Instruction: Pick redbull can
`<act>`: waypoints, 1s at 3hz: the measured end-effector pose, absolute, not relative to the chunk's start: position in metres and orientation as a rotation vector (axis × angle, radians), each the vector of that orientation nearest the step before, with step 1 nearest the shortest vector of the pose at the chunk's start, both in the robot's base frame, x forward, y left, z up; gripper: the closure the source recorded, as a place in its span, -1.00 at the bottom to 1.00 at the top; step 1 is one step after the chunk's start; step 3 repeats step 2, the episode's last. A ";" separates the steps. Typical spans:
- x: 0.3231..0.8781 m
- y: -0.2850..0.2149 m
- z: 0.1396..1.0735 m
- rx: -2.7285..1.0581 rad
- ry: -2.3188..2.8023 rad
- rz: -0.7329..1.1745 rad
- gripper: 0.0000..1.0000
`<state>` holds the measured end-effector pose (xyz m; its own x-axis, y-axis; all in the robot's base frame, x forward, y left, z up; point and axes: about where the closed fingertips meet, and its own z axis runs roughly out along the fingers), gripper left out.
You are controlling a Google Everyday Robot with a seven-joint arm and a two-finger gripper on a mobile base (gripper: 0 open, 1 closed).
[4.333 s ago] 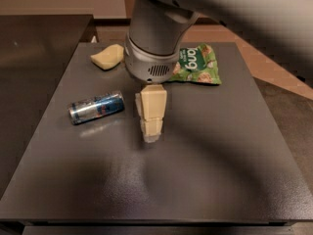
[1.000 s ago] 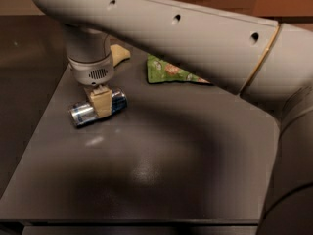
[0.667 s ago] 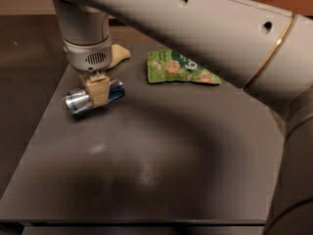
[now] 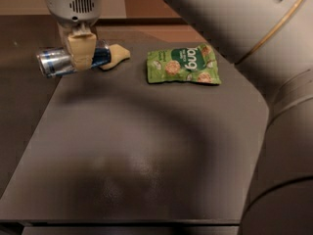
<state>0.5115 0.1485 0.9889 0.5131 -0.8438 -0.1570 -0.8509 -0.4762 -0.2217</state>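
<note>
The redbull can [image 4: 55, 61], blue and silver, lies sideways in the grip of my gripper [image 4: 81, 53] at the upper left of the camera view. The cream-coloured fingers [image 4: 80, 45] are shut across the can's middle. The can hangs in the air above the left edge of the dark table [image 4: 146, 151]. The can's silver end points left.
A green snack bag [image 4: 184, 64] lies flat at the back of the table. A pale yellow object [image 4: 117, 55] lies just right of the gripper. My large grey arm [image 4: 244, 23] spans the upper right, and its base fills the right edge.
The gripper has risen with the can, which has left the table top. The view has not shifted, so the bag and the yellow object still sit in about the same place in the picture.
</note>
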 end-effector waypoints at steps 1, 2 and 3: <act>0.516 0.154 1.015 -2.433 1.402 0.082 1.00; 0.521 0.162 1.021 -2.394 1.381 0.078 1.00; 0.521 0.162 1.021 -2.394 1.381 0.078 1.00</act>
